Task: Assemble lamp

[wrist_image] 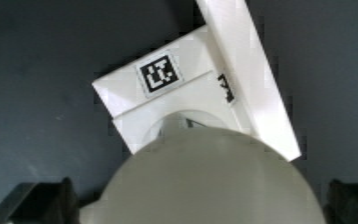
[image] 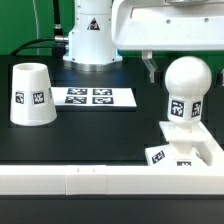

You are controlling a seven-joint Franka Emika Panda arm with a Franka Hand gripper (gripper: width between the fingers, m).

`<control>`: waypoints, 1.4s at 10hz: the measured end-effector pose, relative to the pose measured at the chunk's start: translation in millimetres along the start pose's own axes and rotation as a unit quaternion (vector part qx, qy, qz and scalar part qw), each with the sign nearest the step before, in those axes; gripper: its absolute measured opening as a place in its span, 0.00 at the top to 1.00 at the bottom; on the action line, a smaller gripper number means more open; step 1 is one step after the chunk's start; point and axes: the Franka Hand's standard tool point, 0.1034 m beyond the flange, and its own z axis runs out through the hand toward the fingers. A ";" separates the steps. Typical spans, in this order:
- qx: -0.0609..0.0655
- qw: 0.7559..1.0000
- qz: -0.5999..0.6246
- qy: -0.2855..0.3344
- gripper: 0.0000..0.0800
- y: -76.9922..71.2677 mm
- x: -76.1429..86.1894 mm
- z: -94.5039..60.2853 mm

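Observation:
The round necked bulb [image: 186, 88] stands upright with its neck on the low square base [image: 160, 156] at the exterior view's right. My gripper [image: 183, 72] hangs over the bulb with a finger [image: 150, 68] on each side of its globe. In the wrist view the bulb's globe [wrist_image: 197, 175] fills the space between the two dark fingers [wrist_image: 43, 200], with a gap on each side; the gripper [wrist_image: 194, 203] is open. The base [wrist_image: 158, 78] shows beyond the bulb with its tag up. The conical shade [image: 32, 95] stands alone at the exterior view's left.
The marker board [image: 93, 96] lies flat at the back, between the shade and the bulb. A long white rail [image: 90, 181] runs along the table's front and turns up beside the base; it also shows in the wrist view [wrist_image: 250, 70]. The arm's white pedestal [image: 92, 40] stands behind.

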 end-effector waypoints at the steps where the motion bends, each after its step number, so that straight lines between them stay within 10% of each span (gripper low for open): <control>1: 0.000 0.999 -0.037 0.000 0.13 0.2 0.1 0.1; 7: -0.019 0.957 -0.288 0.007 0.13 0.2 1.5 0.0; 14: -0.048 0.816 -0.576 0.003 0.13 -3.5 3.2 0.6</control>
